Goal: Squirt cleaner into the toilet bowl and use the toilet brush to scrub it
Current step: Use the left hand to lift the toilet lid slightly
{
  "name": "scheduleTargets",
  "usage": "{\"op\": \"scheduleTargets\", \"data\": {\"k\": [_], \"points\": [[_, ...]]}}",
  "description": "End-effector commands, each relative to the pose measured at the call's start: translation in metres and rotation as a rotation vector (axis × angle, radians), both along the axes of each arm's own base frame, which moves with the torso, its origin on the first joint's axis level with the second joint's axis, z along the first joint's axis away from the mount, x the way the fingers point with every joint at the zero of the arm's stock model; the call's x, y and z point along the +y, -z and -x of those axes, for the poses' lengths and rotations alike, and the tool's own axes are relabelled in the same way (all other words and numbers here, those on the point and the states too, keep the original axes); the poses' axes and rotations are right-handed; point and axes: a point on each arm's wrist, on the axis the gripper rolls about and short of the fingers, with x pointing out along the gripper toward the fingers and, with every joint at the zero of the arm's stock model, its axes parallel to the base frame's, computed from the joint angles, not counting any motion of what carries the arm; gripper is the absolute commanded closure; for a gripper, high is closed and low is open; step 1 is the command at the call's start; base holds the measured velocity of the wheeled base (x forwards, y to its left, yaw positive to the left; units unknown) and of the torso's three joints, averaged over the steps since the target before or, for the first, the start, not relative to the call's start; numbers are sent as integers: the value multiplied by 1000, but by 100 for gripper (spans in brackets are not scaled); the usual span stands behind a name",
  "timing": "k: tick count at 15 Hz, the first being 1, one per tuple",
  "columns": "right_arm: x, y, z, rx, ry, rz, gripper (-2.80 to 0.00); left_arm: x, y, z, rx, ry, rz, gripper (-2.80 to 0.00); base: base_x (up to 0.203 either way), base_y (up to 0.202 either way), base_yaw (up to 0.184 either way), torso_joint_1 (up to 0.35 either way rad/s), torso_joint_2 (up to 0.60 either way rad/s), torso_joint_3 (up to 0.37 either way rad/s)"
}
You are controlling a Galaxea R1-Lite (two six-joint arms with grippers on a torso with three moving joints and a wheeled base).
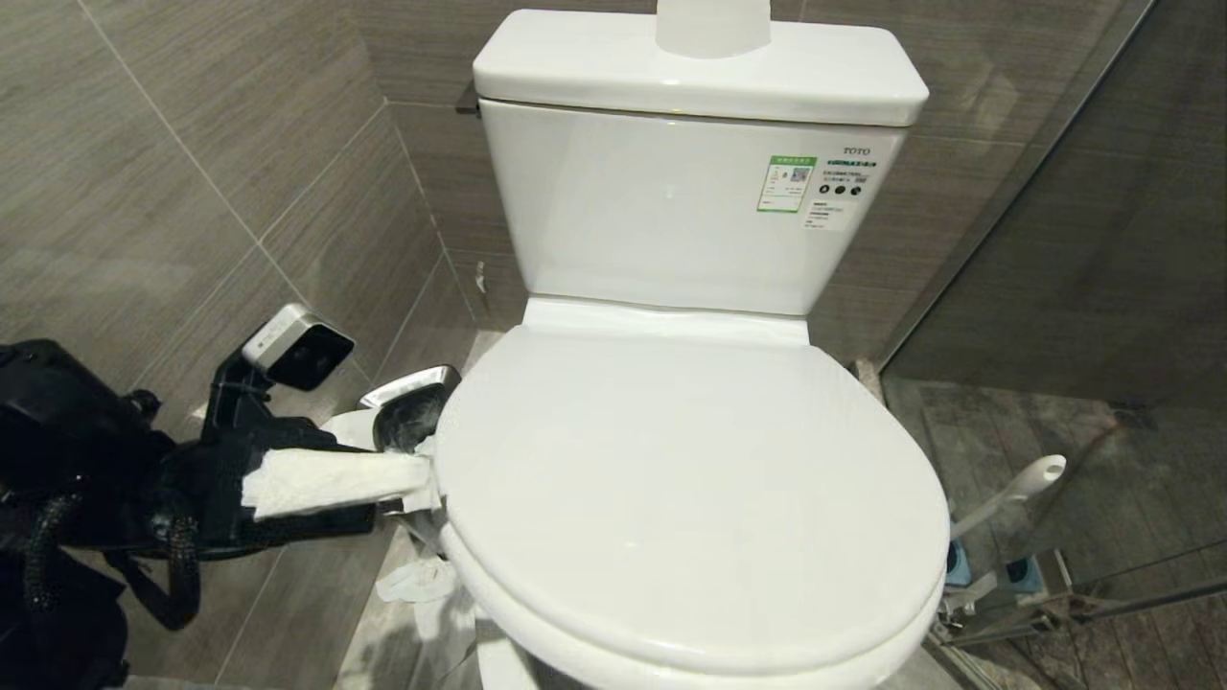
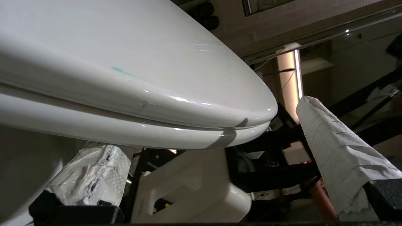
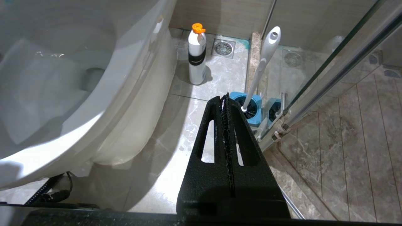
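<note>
While lid partly raised, toilet brush (image 3: 262, 64) in blue holder (image 3: 251, 108).

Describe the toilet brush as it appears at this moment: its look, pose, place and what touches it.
The toilet brush has a long slim white-grey plastic handle with a rounded end that has a hole through it. It stands tilted in its squarish blue holder on the floor, beside the glass partition, on the toilet's right. The head sits down inside the holder and is barely visible. Neither gripper touches it; the shut right gripper is near the holder but apart from it.
</note>
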Motion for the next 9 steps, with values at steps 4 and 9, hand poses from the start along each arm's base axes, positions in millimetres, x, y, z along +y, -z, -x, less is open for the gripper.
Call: {"op": "scheduleTargets", "data": {"k": [4, 9], "points": [[0, 0, 0, 1, -1, 0, 0, 0, -11, 3, 8, 9, 8, -280, 0, 0, 0, 0, 0, 0], [0, 0, 0, 1, -1, 0, 0, -1, -30, -6, 12, 3, 27, -280, 0, 0, 0, 0, 0, 0]]}}
